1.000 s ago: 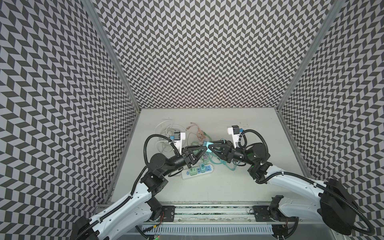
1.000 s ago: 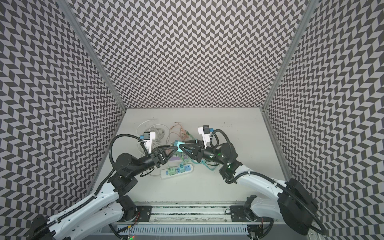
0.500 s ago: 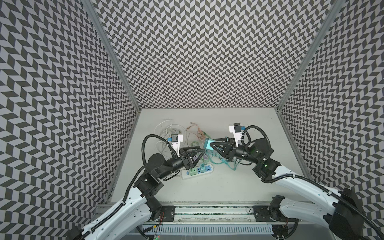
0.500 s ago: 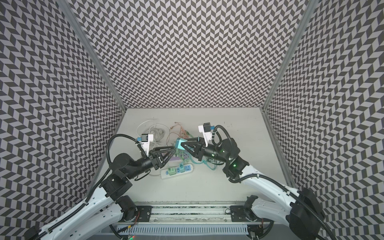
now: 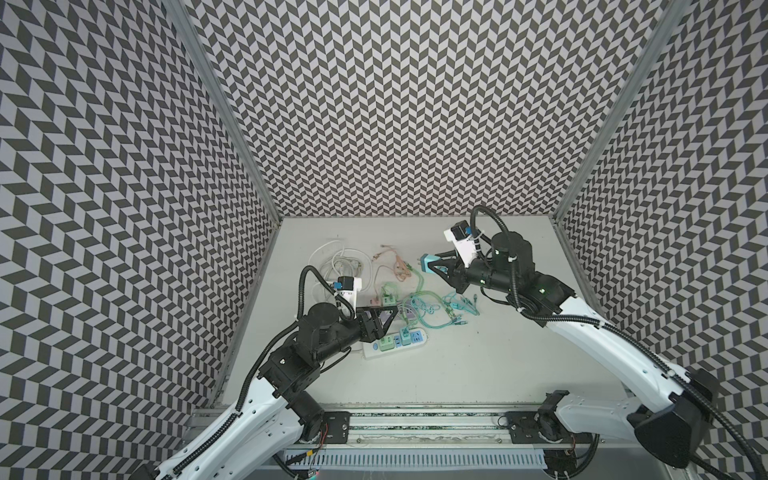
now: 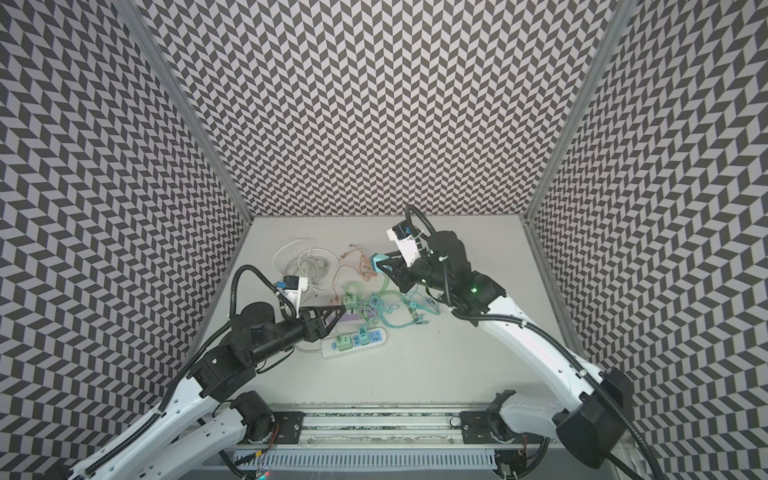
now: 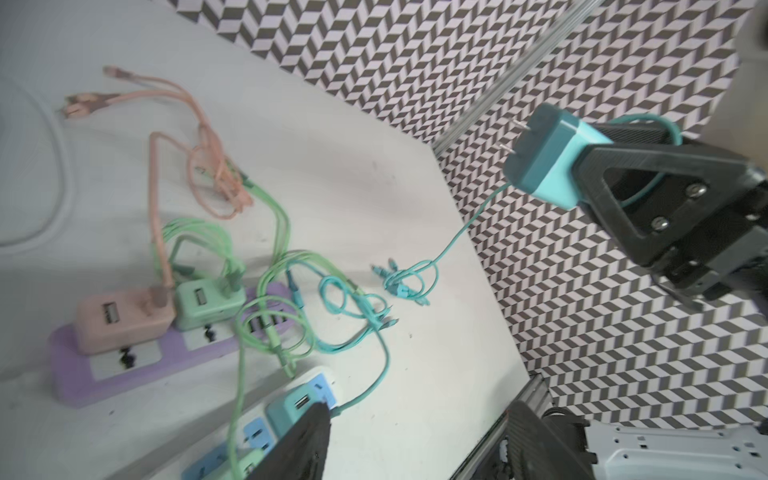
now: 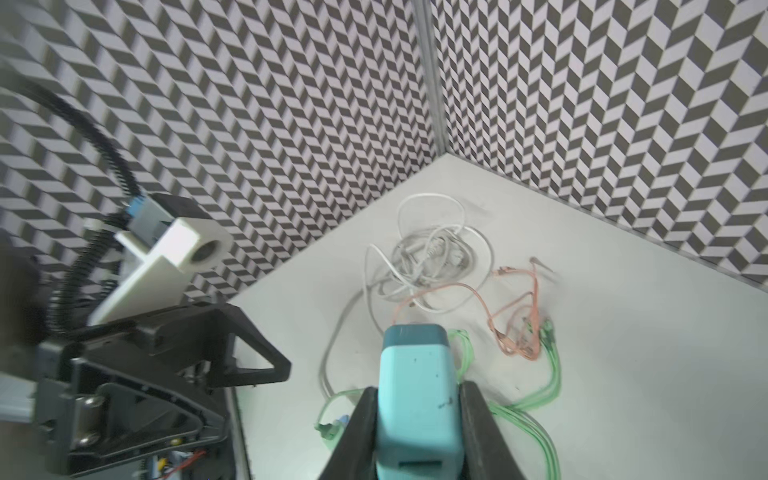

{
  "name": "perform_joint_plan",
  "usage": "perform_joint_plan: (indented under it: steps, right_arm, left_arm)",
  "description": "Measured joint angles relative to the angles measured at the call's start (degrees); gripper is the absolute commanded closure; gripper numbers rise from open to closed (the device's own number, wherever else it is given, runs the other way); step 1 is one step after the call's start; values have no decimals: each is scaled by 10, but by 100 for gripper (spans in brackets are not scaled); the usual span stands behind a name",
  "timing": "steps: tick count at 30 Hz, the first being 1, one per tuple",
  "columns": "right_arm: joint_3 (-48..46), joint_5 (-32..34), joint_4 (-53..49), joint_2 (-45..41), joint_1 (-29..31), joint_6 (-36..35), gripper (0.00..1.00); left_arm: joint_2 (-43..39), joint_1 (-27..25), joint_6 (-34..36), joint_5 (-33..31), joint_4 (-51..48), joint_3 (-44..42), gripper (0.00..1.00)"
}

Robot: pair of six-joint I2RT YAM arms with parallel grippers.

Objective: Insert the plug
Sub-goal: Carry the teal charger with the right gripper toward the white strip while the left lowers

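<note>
Green cable tangle (image 7: 286, 226) across purple power strip (image 7: 66, 374)

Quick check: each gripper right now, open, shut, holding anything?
Left gripper: open, empty.
Right gripper: shut on the plug.

Showed bright, even light in both top views, sharp throughout, with only faint soft shadows on the table (image 5: 478, 365). Stretched the wall (image 5: 104, 208) pattern toward the left and right frame edges. Blurred the white camera block (image 8: 183, 249) and near fingers (image 7: 299, 444) in wrist views.
</note>
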Motion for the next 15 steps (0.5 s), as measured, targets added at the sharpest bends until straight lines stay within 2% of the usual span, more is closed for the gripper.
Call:
perform_joint_plan:
  steps: [6,15]
  right_arm:
    - [55,70,-114,68,0,-83,83]
    - [96,136,-209,135,0,-171,91]
  left_arm:
    - [7,10,-9,-44,-78,-5,31]
    - [-8,31,-21,-61,-112,-43,38]
